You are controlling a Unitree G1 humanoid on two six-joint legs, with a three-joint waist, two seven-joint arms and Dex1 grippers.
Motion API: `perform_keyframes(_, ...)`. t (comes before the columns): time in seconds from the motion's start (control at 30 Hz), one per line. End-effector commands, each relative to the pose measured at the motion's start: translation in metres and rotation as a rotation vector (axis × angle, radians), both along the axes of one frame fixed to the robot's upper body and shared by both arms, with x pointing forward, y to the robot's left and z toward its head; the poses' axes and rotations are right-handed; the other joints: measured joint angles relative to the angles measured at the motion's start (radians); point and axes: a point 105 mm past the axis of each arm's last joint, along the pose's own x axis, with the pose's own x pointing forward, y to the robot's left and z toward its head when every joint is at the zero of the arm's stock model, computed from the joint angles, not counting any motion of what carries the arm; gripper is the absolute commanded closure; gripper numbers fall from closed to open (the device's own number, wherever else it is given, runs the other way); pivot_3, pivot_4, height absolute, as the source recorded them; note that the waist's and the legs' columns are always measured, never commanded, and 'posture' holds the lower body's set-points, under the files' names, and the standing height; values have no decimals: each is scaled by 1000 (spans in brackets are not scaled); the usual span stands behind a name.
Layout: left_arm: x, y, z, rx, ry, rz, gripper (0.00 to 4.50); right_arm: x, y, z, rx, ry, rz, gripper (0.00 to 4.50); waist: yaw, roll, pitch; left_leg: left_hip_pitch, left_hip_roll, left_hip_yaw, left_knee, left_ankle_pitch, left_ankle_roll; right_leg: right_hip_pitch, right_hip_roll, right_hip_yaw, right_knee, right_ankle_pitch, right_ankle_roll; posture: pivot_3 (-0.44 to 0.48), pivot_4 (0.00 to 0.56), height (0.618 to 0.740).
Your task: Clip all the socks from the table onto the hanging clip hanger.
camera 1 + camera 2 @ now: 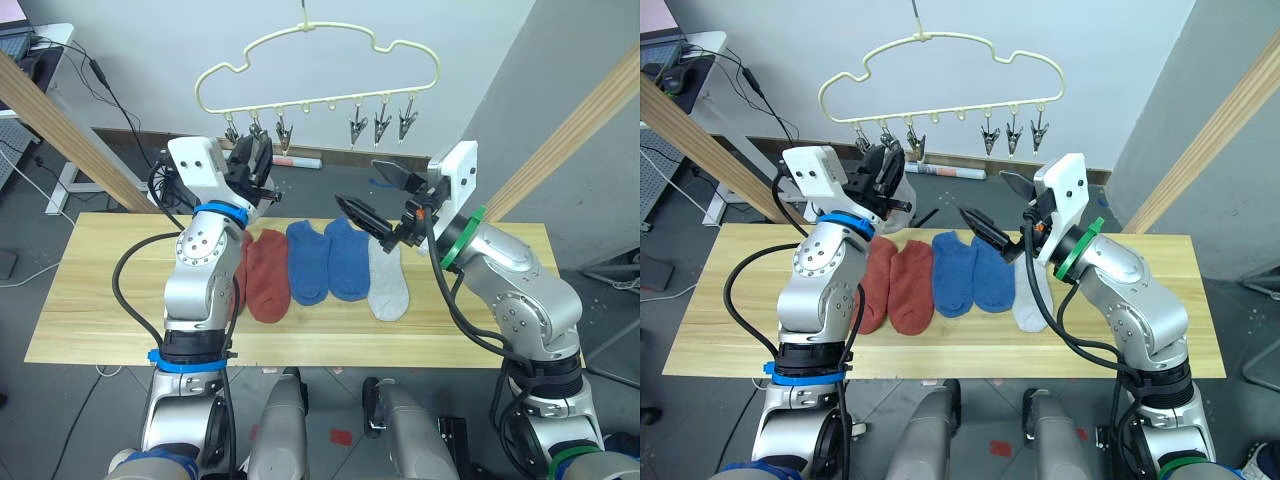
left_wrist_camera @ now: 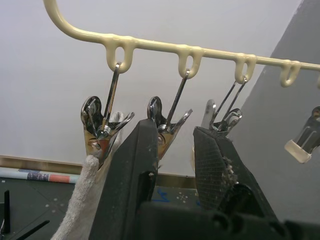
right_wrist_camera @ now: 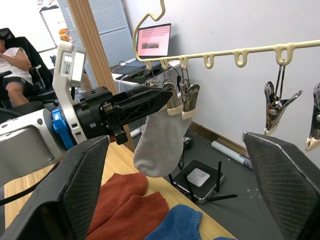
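White wall behind, dark floor below, thick wooden poles slanting at both sides. A light plank tabletop (image 1: 90,300) runs across the scene w/ a row of socks at its middle.

The pale-yellow clip hanger (image 1: 320,70) hangs by its hook above and behind the tabletop; metal clips dangle along its bar, three bunched toward its left end, three toward its right.

Left of the sock row, the left tool (image 1: 255,165) is raised to the hanger's left clips. In the left wrist view its fingers (image 2: 132,170) stand a little apart, w/ a clip hanging in front of the gap; can't tell if they grip anything. A light grey sock (image 3: 162,140) hangs from a left-end clip just beside this tool, toe down, above the tabletop.

On the tabletop, under the hanger: two rust-red socks (image 1: 265,275) side by side, the left one partly hidden by the left arm; then two blue socks (image 1: 325,260), touching each other; then one light grey sock (image 1: 388,285) at the row's right end.

The right tool (image 1: 385,195) hovers over the grey sock's upper end, below the hanger's right clips, fingers spread wide, holding nothing.

In the right wrist view a person sits beyond the hanger's left end, near a lit laptop screen.
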Motion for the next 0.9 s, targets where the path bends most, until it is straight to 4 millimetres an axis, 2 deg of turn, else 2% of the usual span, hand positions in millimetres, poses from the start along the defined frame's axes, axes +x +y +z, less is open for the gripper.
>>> perform_keyframes(0.03, -3, 8, 18, 13, -77, 19, 3105, -8, 0, 14, 26, -52, 19, 0, -1, 0, 0, 0, 0, 0, 0, 0, 0, 0, 0, 0, 0, 0, 0, 129, 376, 740)
perform_keyframes(0.9, 5, 5, 29, 24, -119, -2, 3105, -6, 0, 14, 35, -44, 17, 0, -1, 0, 0, 0, 0, 0, 1, 0, 0, 0, 0, 0, 1, 0, 0, 131, 374, 740)
